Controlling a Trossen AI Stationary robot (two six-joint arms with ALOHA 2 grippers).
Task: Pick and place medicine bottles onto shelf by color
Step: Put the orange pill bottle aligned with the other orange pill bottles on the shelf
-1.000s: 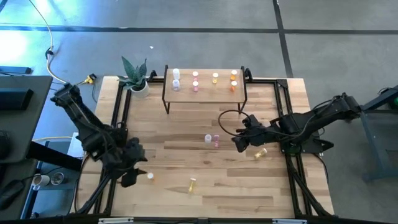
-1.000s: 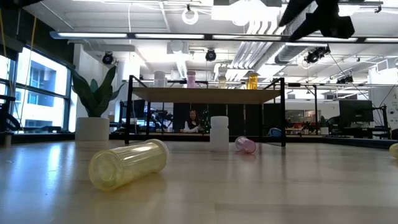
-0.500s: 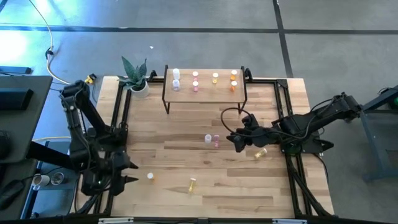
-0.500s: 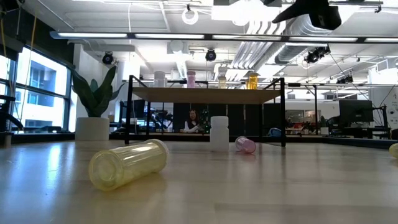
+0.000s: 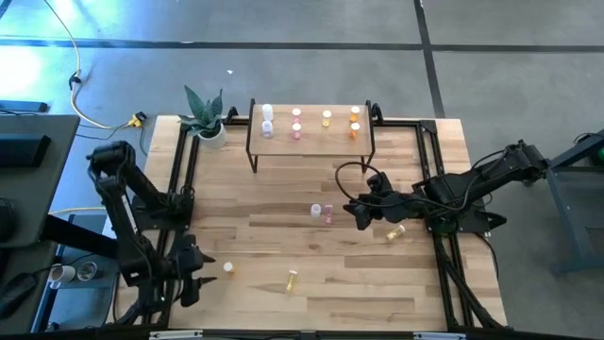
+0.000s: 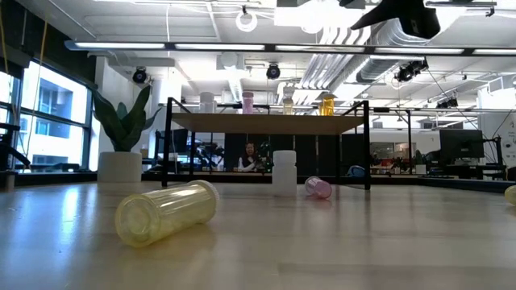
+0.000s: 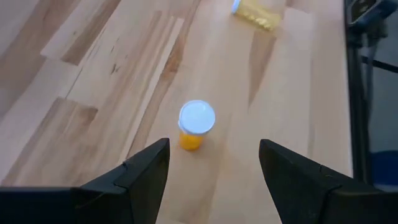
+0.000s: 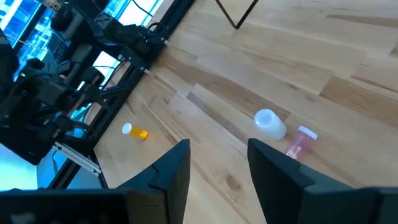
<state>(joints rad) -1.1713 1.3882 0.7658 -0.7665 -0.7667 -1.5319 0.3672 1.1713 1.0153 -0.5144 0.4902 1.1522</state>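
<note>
An orange medicine bottle (image 7: 194, 125) with a white cap stands upright near the table's near left. My left gripper (image 7: 214, 163) is open and hangs low just left of it (image 5: 227, 268), with its fingers wide on either side and short of the bottle. My right gripper (image 5: 359, 213) hovers open and holds nothing. It is right of an upright white bottle (image 5: 316, 211) and a lying pink one (image 5: 328, 215). One yellow bottle (image 5: 292, 280) lies on its side near the front. Another yellow bottle (image 5: 394, 231) lies under the right arm. The shelf (image 5: 311, 140) at the back carries white, pink, yellow and orange bottles.
A potted plant (image 5: 206, 121) stands at the far left, beside the shelf. Black frame rails (image 5: 179, 189) run along the table's left and right sides. Bare wood lies between the shelf and the loose bottles. A person (image 6: 248, 157) sits in the room behind.
My left gripper has swung down and toward the table's near left corner. It turned as it went and now sits low beside the orange bottle, with its fingers still wide. My right gripper has tipped slightly in place. No bottle has moved.
</note>
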